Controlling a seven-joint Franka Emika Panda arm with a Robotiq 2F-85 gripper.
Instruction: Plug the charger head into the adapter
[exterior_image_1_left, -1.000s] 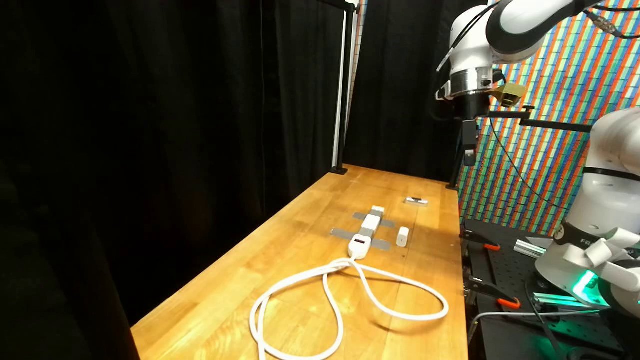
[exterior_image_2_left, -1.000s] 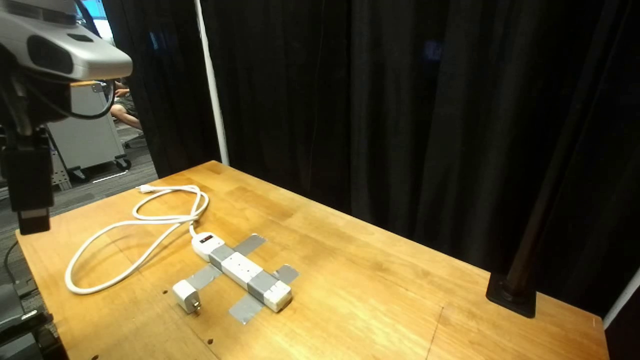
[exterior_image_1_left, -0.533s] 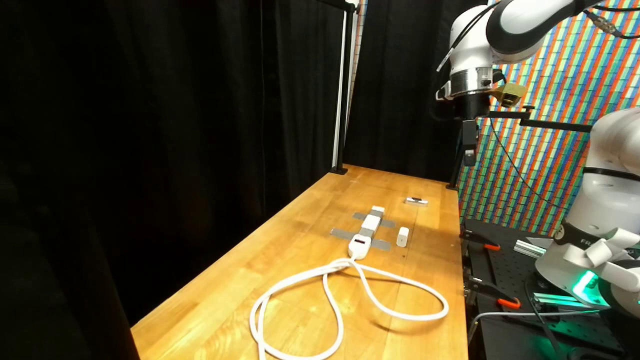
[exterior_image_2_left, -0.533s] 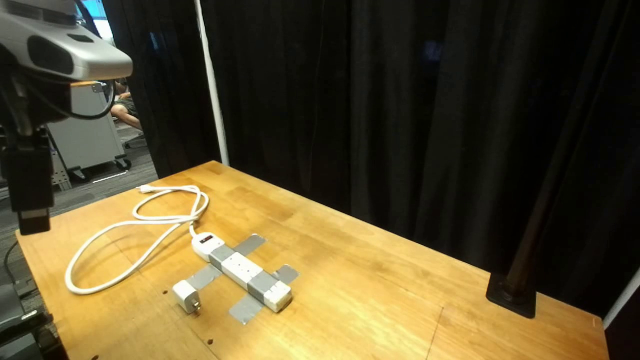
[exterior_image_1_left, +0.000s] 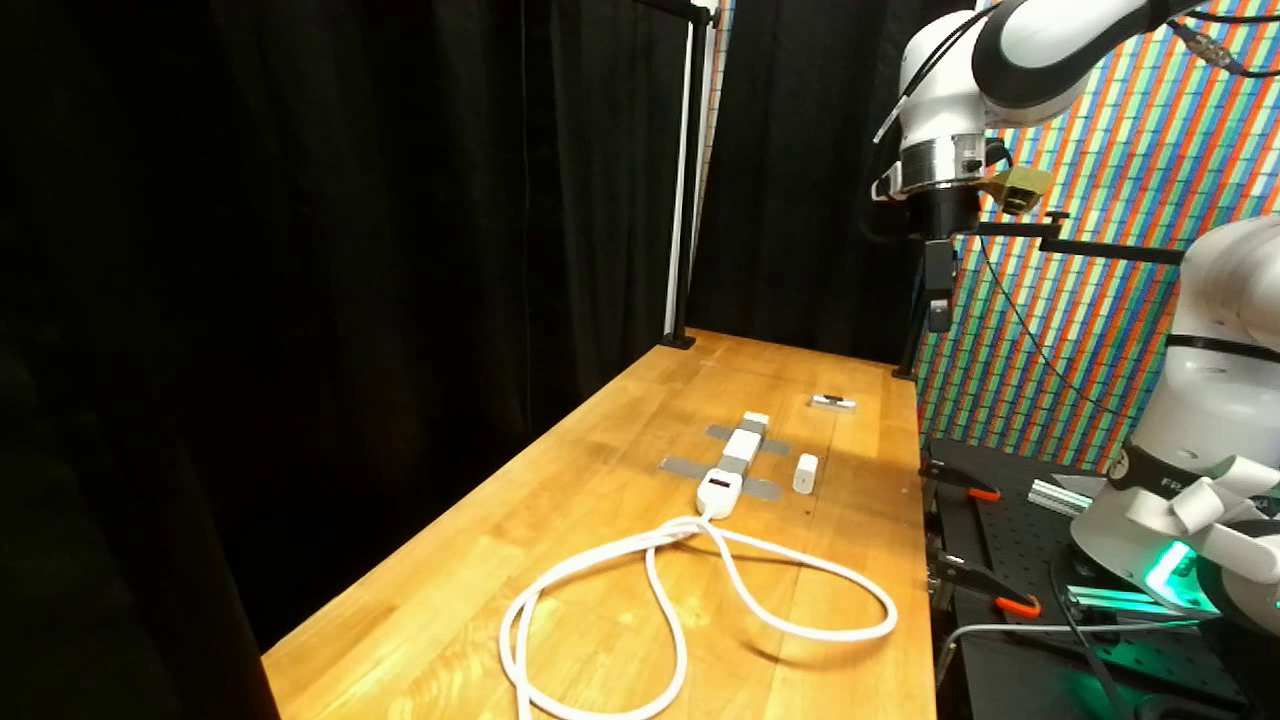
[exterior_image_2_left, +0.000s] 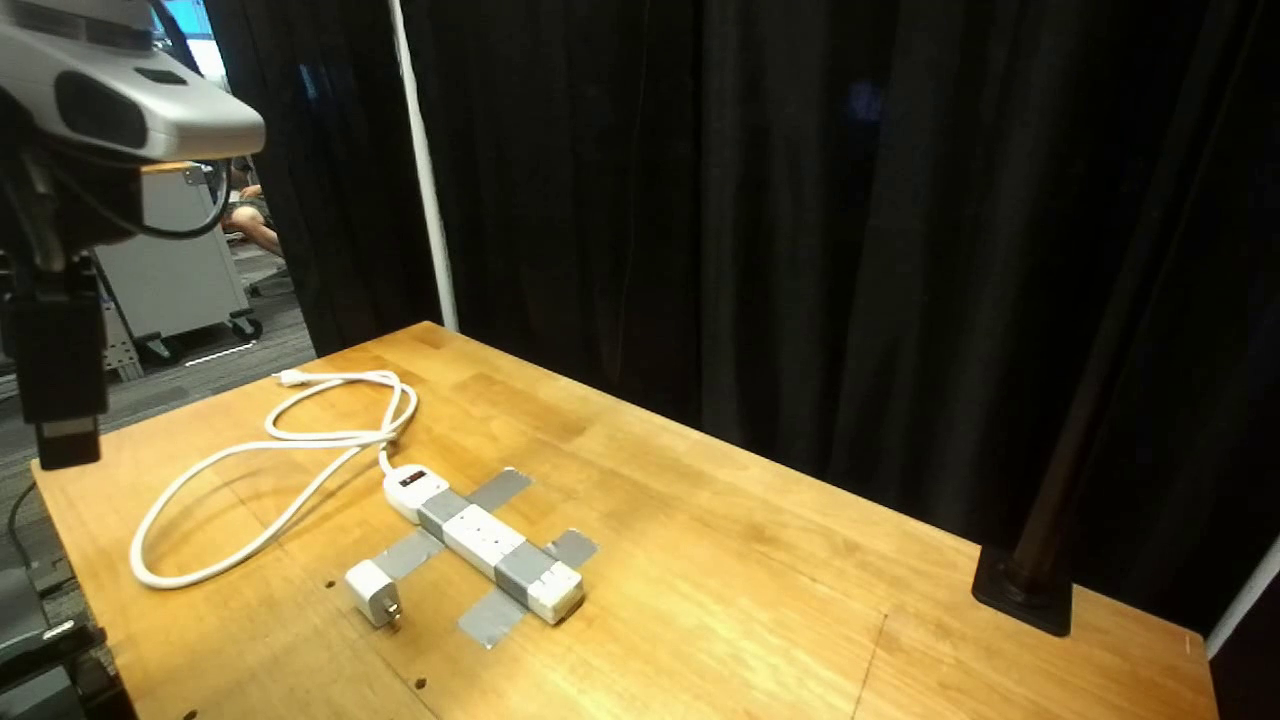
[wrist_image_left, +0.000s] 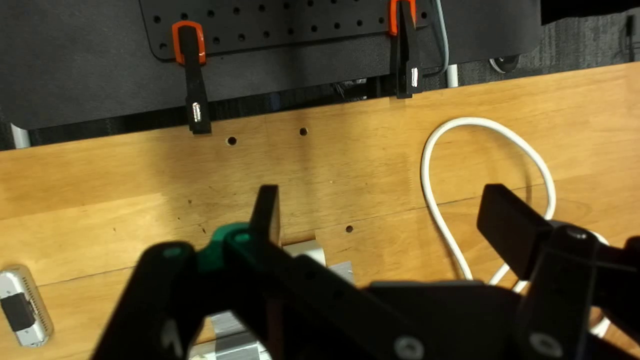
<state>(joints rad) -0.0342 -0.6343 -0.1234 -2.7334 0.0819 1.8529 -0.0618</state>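
Note:
The charger head is a small white block lying on the wooden table beside the adapter. In an exterior view its metal prongs show at one end of the charger head. The adapter is a long white socket strip held down with grey tape; its sockets face up on the adapter. My gripper hangs high above the table, apart from both. In the wrist view my gripper is open and empty, fingers wide apart. There one finger partly hides the charger head and most of the adapter.
A thick white looped cable runs from the adapter across the table. A small flat white-and-dark device lies farther along. Orange-tipped clamps grip the table edge on the robot's side. A black stand base stands on the table.

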